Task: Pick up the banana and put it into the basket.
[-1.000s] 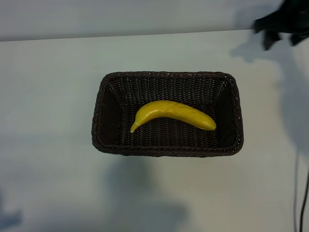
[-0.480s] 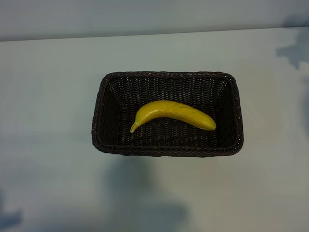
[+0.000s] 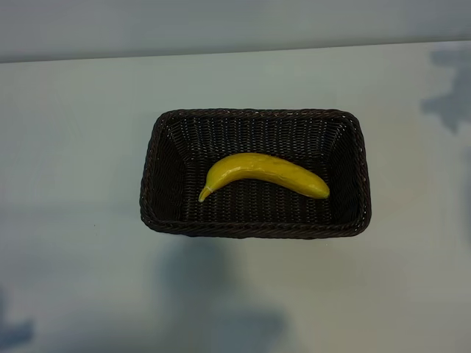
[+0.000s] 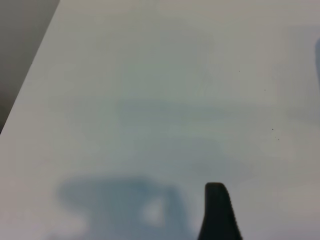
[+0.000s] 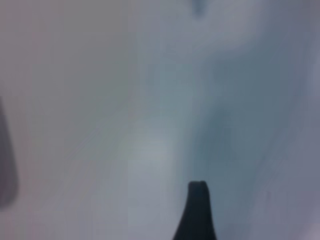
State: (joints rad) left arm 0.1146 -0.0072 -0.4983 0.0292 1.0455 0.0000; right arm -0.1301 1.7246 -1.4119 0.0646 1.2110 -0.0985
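Exterior view: the banana (image 3: 263,174) lies on the floor of the basket (image 3: 151,169), stem end toward the left wall, its curve arching toward the far wall — no gripper is near it or in this view at all. In the left wrist view one dark fingertip (image 4: 217,212) hangs over bare table (image 4: 150,100); the right wrist view shows one fingertip (image 5: 196,212) likewise. Both grippers stand spread wide and empty, well apart from the banana.

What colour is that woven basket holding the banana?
Dark brown wicker basket, seen best in the exterior view; the banana is bright yellow.
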